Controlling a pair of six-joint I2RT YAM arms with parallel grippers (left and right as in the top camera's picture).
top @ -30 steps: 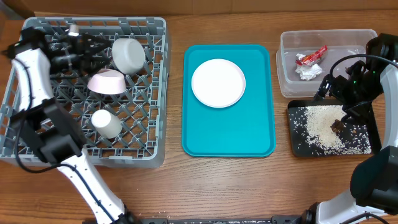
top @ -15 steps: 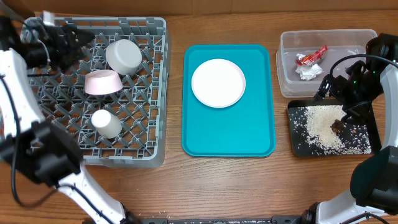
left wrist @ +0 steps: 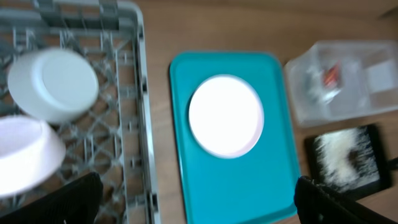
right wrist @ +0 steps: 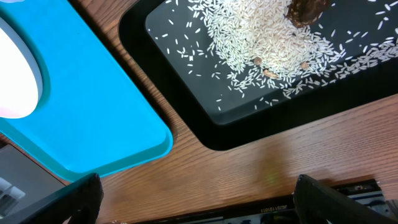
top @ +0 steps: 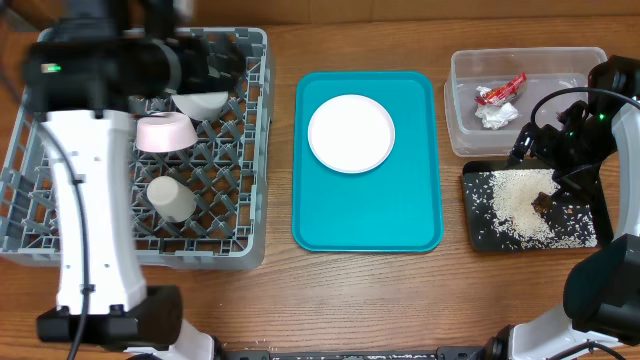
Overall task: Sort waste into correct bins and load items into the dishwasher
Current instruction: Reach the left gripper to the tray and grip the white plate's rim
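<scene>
Our left gripper [left wrist: 199, 199] is spread wide at the bottom of the wrist view, with nothing in it. Just past it, the white plate [left wrist: 225, 116] lies flat mid-frame on the teal tray [left wrist: 273, 186]. We reckon it needs a pinch on the rim, then standing up between pegs in the rack [left wrist: 134, 124], clear of both bowls [left wrist: 53, 84]. At the far right of the overhead view, our right gripper [right wrist: 199, 199] is open too, over the black tray [right wrist: 186, 112].
</scene>
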